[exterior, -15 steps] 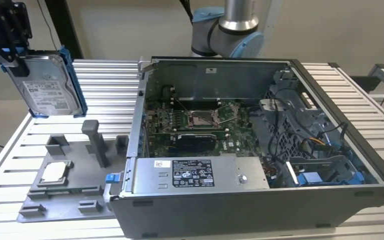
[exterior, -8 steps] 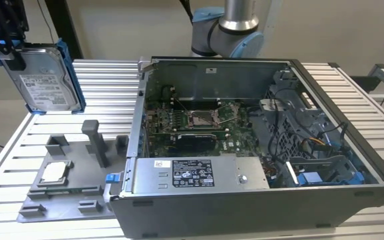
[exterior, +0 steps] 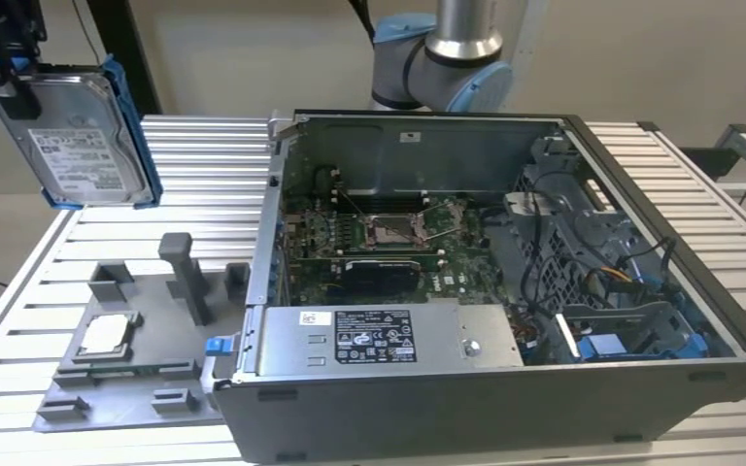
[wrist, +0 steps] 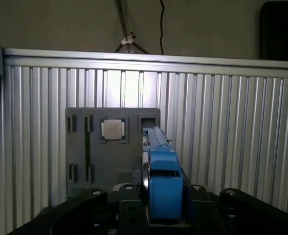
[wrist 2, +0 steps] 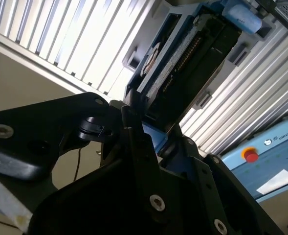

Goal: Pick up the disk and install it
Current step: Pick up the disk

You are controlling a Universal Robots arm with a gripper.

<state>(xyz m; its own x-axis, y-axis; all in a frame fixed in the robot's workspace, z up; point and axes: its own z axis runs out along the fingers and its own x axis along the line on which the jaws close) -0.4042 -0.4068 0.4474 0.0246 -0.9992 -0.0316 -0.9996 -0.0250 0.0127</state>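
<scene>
Disk (exterior: 82, 136) clamped edge-on between fingers (wrist: 132, 215), high over grey fixture plate (exterior: 140, 359)

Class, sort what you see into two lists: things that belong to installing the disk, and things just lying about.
Belong to the job: the disk, gripped by the hand; the open computer case.
Lying about: the grey holder plate; the square chip on it.
</scene>
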